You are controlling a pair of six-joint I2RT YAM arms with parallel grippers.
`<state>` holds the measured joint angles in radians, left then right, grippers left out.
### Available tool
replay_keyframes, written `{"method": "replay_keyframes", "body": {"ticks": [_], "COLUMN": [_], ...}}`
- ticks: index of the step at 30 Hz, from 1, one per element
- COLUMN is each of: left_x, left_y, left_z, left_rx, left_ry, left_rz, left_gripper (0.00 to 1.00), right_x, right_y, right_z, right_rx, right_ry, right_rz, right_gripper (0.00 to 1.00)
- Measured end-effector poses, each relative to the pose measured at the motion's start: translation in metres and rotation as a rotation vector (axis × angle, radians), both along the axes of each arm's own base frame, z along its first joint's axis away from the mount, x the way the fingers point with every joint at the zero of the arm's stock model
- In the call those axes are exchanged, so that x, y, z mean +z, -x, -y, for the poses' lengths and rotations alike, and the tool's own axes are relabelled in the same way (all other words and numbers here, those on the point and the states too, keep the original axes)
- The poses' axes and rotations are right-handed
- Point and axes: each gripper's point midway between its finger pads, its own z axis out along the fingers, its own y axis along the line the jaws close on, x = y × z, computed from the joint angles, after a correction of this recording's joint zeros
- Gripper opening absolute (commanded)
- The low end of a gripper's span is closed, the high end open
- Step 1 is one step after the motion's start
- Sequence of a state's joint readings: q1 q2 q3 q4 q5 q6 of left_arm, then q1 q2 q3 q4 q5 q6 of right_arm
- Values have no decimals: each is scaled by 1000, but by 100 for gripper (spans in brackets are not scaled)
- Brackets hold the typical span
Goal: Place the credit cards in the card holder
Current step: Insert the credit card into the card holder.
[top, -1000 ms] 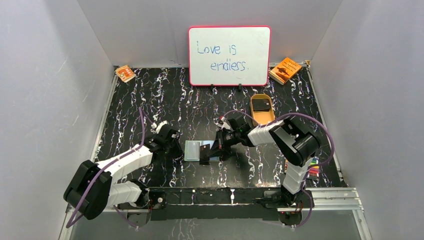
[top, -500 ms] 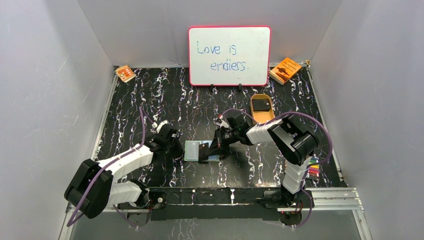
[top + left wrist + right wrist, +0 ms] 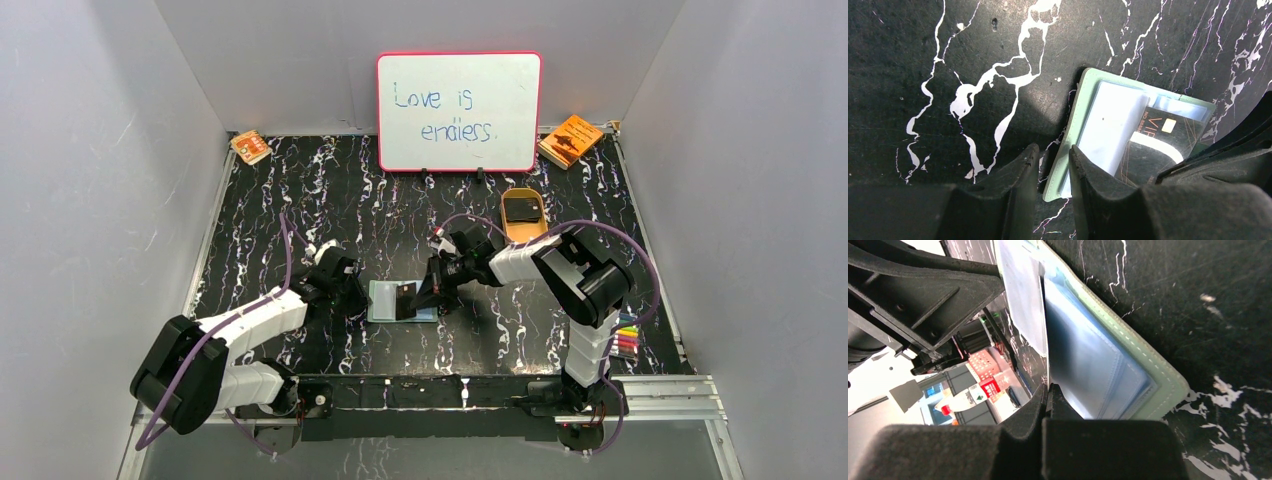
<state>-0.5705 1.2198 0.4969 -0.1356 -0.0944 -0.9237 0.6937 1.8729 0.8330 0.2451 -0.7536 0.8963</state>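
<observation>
The holder [image 3: 382,300] lies open and flat on the table [image 3: 300,200], just below the middle of the overhead view, pale inside up. The right claw [image 3: 424,296] reaches in from its right side, pinched shut on a card [image 3: 405,300] that tilts down over the holder's right half. In the right wrist view the card runs edge-on up the centre of the frame, its far end at the mouth of a clear pocket; whether it has gone in I cannot tell. The left claw [image 3: 352,296] sits at the holder's left edge, a narrow gap between its fingers. That edge shows in the gap, low in the middle of its wrist view. It looks to be bracing the holder, not clamping it.

The card looks light, stiff and slick, best held by its trailing long edge, as here, with the leading edge free. It should slide easily, but may pivot in the grip if it catches the pocket lip. The holder seems soft and light, likely to skid unless pinned. A second card [image 3: 521,208] lies in the tray [image 3: 541,228], upper right of centre.
</observation>
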Motion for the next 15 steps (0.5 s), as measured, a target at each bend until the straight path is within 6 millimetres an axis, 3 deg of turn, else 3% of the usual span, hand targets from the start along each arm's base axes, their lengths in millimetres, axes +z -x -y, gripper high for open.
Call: {"method": "replay_keyframes", "body": {"ticks": [15], "left_x": [0], "left_y": [-1], "left_z": [1], "left_rx": [-2], "left_ry": [5], "left_rz": [0], "left_gripper": [25], "right_x": [-3], "right_y": [-7], "right_z": [1], "right_rx": [19], "right_ry": [36], "right_rz": [56], "right_gripper": [0]}}
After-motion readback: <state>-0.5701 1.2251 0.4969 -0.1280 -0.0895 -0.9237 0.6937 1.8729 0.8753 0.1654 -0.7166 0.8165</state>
